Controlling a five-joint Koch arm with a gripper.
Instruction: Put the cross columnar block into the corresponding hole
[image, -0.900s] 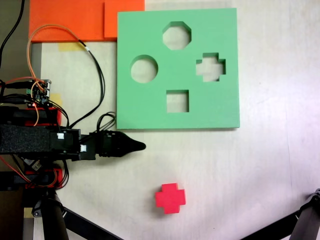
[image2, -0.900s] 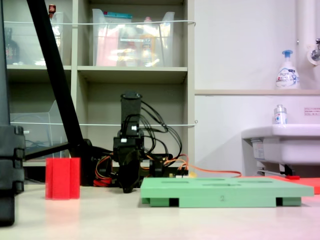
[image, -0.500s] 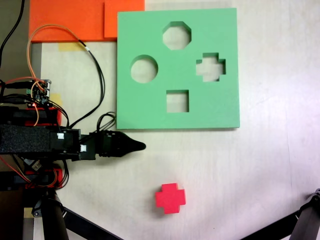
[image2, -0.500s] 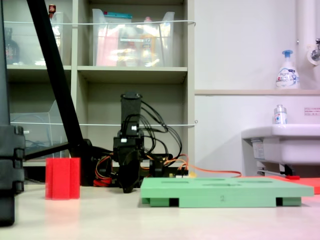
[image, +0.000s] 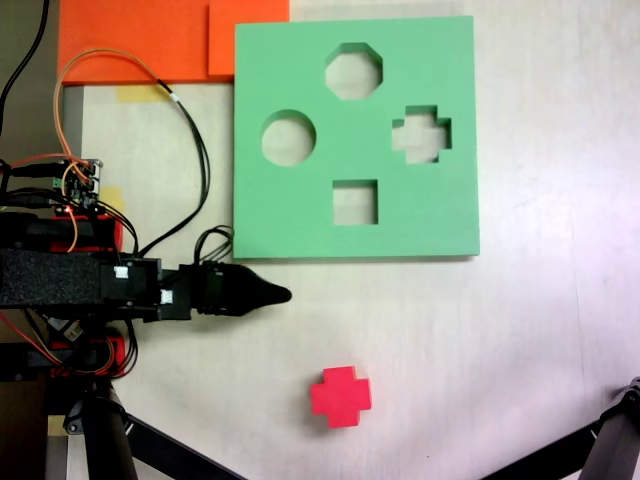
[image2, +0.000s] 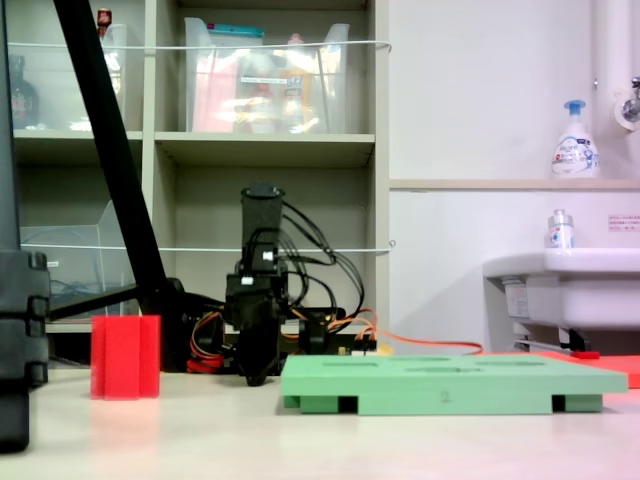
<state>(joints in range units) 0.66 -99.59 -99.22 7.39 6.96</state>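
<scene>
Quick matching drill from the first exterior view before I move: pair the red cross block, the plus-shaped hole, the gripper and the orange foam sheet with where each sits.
1. red cross block
2. plus-shaped hole
3. gripper
4. orange foam sheet

A. top left corner
B. right part of the green board
C. bare table, bottom centre
D. just below the board's lower left corner

Pairs: 1-C, 2-B, 3-D, 4-A

Block (image: 340, 396) below board (image: 300, 215); hand (image: 272, 293) between, first exterior view.

lab room, shelving (image2: 265, 150), sink (image2: 565, 285)
</scene>
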